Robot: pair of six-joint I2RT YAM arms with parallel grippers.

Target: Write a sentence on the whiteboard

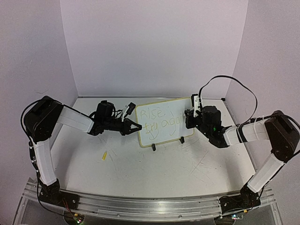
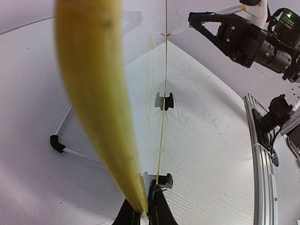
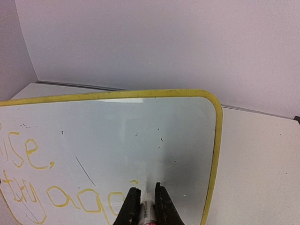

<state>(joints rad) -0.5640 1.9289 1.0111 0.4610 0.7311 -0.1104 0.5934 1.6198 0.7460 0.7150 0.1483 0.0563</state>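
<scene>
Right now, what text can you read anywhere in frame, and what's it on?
"Rise," – yellow handwriting, upper line of the whiteboard.
"try aga" – yellow, lower line of it; the letters after that run behind the right gripper and cannot be read.
Print on the marker in that gripper: too blurred to read.
No other text shows.
</scene>
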